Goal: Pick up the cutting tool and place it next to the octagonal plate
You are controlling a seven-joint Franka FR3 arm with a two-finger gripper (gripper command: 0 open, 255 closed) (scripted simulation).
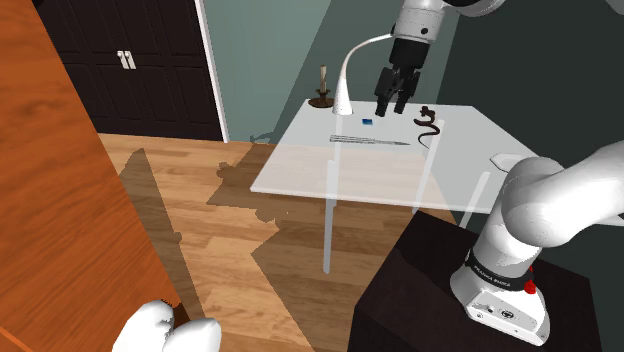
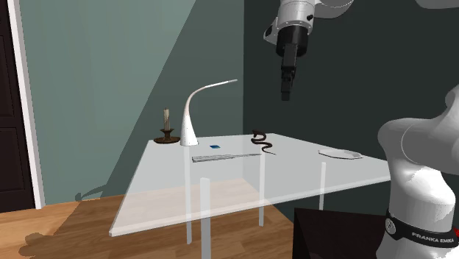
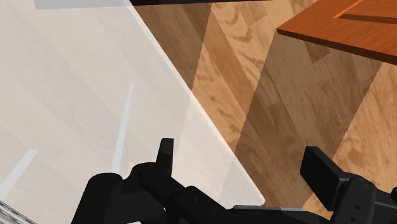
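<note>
Gripper [image 1: 392,106] hangs open and empty above the table [image 1: 300,165]. Lower it over the knife [image 1: 370,140] (a thin, flat piece), jaws straddling its narrow width.

Grey-green wall [image 2: 95,66] behind desk: lit wedge paler, shaded part darker toward second exterior view's right. Wood plank floor [image 1: 200,230], slanted shadow patches across it. Dark panelled door [image 1: 130,60] in white frame [image 1: 212,70], shoulder view's upper left. Orange-brown wooden cabinet [image 1: 60,200] along shoulder view's left edge. See-through desk [image 1: 300,175] on pale translucent legs. White curved lamp [image 2: 190,125] at desk's far corner.
</note>
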